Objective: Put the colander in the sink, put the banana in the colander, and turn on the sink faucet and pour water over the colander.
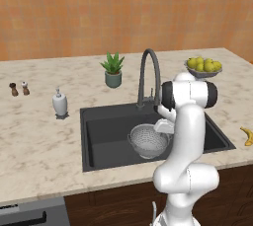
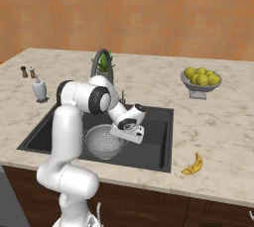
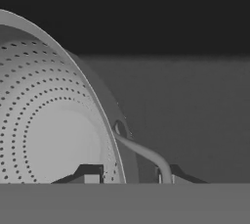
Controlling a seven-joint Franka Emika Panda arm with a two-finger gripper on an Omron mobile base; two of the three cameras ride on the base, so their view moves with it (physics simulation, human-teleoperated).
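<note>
Table (image 1: 39, 141): marbled top, carries everything. Sink (image 1: 99, 136) is set into it, dark basin, no water visible. Sink faucet (image 1: 149, 74) arches over the back edge, looks off, lever untouched as far as I can judge.

Colander (image 1: 147, 140) sits upright inside the sink, near its middle. Step one looks done or nearly done.

Hand (image 3: 128, 178) is low in the sink at the colander's right rim. In the hand view the two fingertips straddle the rim by the wire side handle, one inside the bowl, one outside. Cannot tell if they clamp the rim or have let go; gap looks wide.

Fruit bowl (image 1: 203, 68) with round yellow-green fruit at back right, plant pot (image 1: 113, 78) behind the faucet, soap dispenser (image 1: 60, 104) left of the sink.

Banana (image 1: 247, 136) lies on the table, well right of the sink, not yet picked.

Left: free the hand, fetch banana, drop it in colander, open faucet.
</note>
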